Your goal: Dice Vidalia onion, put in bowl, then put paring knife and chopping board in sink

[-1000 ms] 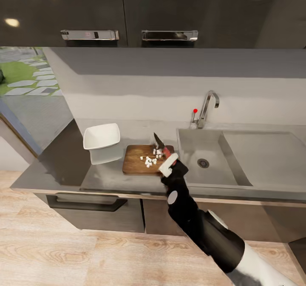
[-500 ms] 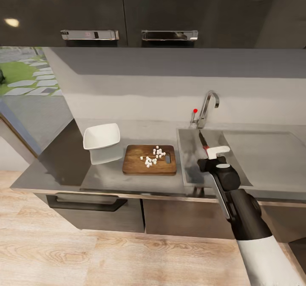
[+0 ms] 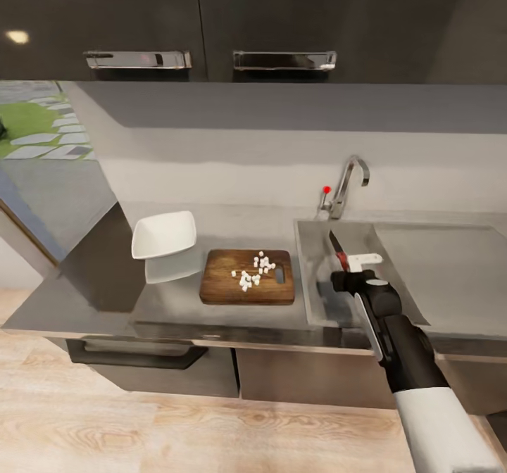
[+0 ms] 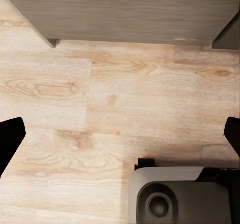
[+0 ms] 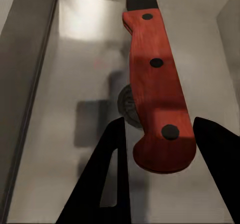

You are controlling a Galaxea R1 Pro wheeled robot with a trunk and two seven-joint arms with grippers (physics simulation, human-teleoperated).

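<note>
My right gripper [image 3: 354, 262] hangs over the sink [image 3: 307, 276], shut on the paring knife [image 3: 339, 248], whose dark blade points toward the tap. In the right wrist view the red-orange handle [image 5: 157, 99] sits between the two dark fingers [image 5: 112, 179], above the steel basin floor and its partly covered drain. The chopping board [image 3: 225, 286] lies on the countertop [image 3: 176, 300] left of the sink, with white diced onion cubes [image 3: 255, 270] on it. The white bowl [image 3: 165, 236] stands left of the board. My left gripper [image 4: 120, 139] is open and faces the wooden floor.
The chrome tap [image 3: 348, 184] with its red-tipped lever rises behind the sink. A flat steel drainboard [image 3: 443, 262] lies to the basin's right. Dark wall cabinets [image 3: 211, 22] hang overhead. The robot base [image 4: 175, 194] sits on the floor below my left gripper.
My right arm swung right, carrying the knife from above the chopping board to over the sink. The head view has shifted a little.
</note>
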